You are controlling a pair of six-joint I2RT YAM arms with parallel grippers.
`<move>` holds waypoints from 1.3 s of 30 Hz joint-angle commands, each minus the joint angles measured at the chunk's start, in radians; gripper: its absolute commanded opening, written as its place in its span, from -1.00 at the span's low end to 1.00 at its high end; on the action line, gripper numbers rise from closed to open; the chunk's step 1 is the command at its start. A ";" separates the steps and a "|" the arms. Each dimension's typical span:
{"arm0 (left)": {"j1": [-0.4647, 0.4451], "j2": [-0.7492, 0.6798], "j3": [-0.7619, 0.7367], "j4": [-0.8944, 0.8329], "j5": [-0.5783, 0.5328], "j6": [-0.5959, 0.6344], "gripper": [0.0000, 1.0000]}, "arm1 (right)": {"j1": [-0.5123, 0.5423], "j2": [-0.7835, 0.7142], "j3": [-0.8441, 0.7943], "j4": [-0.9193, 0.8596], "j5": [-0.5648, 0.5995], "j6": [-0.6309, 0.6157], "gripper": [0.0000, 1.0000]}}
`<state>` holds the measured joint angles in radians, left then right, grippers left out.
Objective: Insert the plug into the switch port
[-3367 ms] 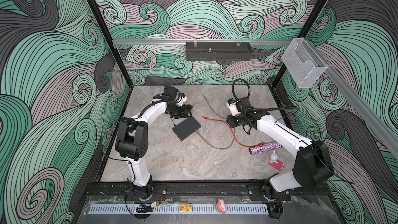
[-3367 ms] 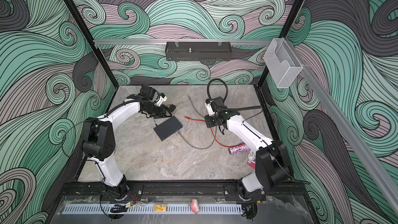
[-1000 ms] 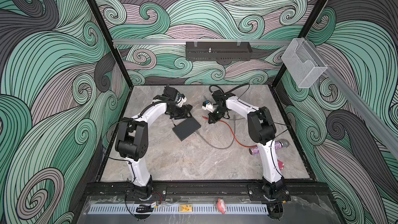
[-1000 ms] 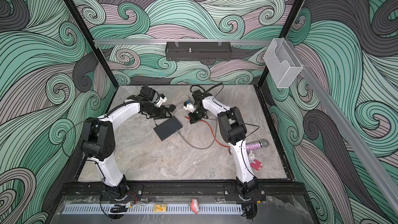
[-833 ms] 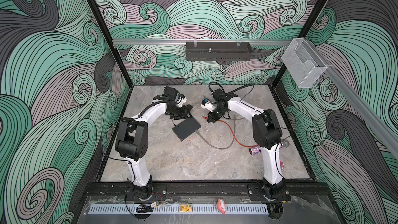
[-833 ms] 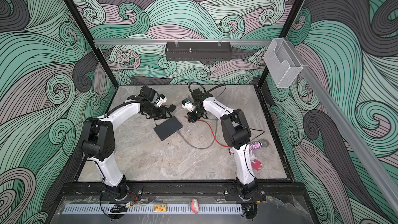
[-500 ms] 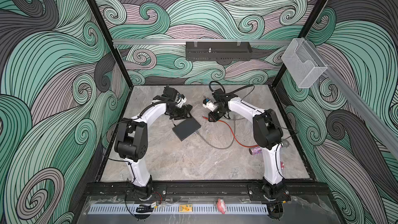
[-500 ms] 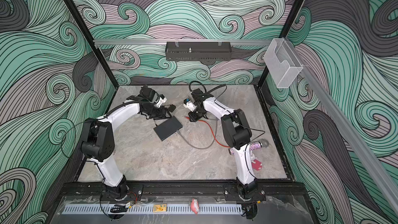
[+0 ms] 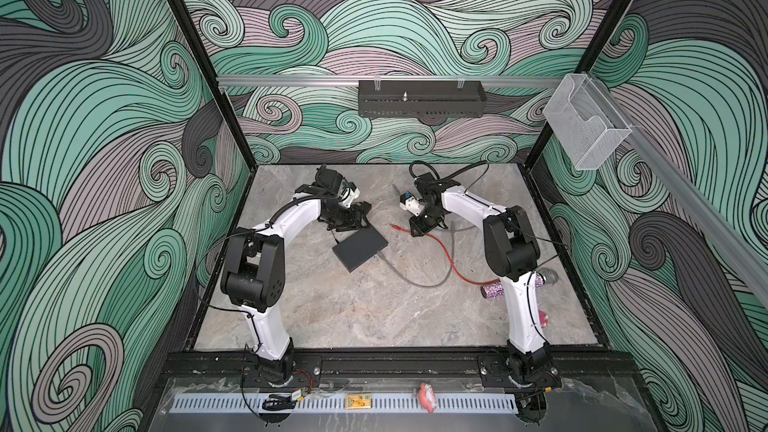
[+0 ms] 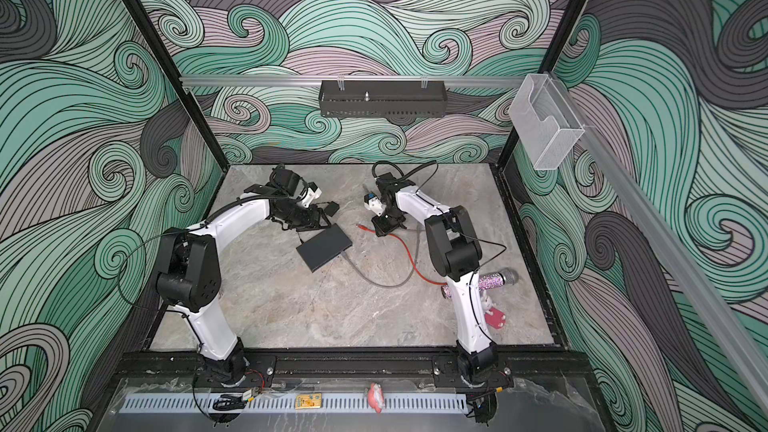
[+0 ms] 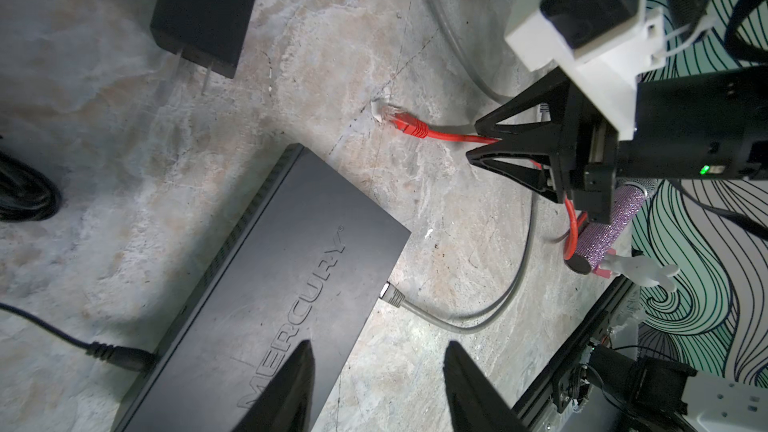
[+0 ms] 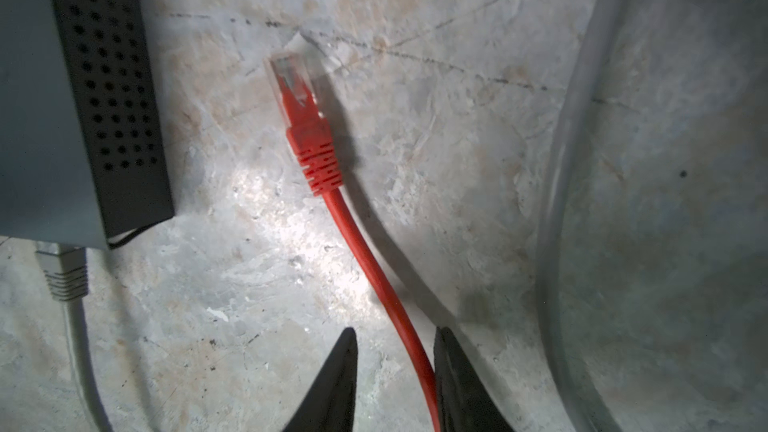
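Observation:
The switch [image 9: 360, 248] [image 10: 325, 248] is a flat black box lying at an angle on the marble table. In the left wrist view my left gripper [image 11: 376, 349] is open above its edge, one finger over the switch [image 11: 270, 284], the other over bare table. The plug [image 12: 299, 93] is clear-tipped with a red boot and lies on the table near the switch's perforated side [image 12: 108, 89]. My right gripper [image 12: 392, 332] is open astride the red cable [image 12: 365, 251] behind the plug, and the cable lies against one finger. Both top views show that gripper [image 9: 417, 231] just right of the plug [image 9: 394, 226].
A grey cable [image 11: 392, 297] is plugged into the switch and loops right across the table [image 9: 419, 282]. A black power cord [image 11: 120, 357] enters the switch's other side. A black adapter cube [image 11: 205, 10] lies beyond it. A glitter microphone [image 10: 494, 280] and a pink toy [image 10: 494, 317] lie at the right.
My right gripper has come in from the right to the red cable, and its jaws have gone from shut to open. The left arm and the switch have stayed still.

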<state>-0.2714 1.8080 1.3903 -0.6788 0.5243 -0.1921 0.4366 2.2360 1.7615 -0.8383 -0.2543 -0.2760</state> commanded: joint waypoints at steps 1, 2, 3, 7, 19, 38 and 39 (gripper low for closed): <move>-0.004 -0.023 0.001 -0.013 0.005 -0.001 0.07 | -0.006 0.015 0.028 -0.062 -0.109 0.001 -0.38; -0.004 -0.021 0.004 -0.013 0.005 -0.001 0.07 | -0.006 0.020 0.035 -0.071 -0.122 0.001 -0.41; -0.004 -0.017 0.007 -0.015 0.005 -0.001 0.07 | -0.006 0.028 0.040 -0.079 -0.136 0.004 -0.43; -0.004 -0.021 0.010 -0.019 0.003 -0.001 0.06 | -0.006 0.053 0.060 -0.105 -0.161 0.011 -0.52; -0.004 -0.023 -0.004 -0.015 -0.001 0.000 0.06 | 0.014 0.035 0.037 -0.109 -0.066 0.079 -0.43; -0.004 -0.037 -0.006 -0.026 -0.014 0.005 0.06 | 0.024 -0.065 -0.047 -0.024 -0.157 0.139 -0.92; -0.004 -0.038 -0.007 -0.025 -0.014 0.004 0.06 | 0.024 -0.080 -0.061 -0.010 -0.159 0.144 -0.92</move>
<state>-0.2714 1.8080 1.3903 -0.6796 0.5224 -0.1921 0.4564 2.2215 1.7214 -0.8707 -0.4004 -0.1482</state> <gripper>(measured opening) 0.529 0.047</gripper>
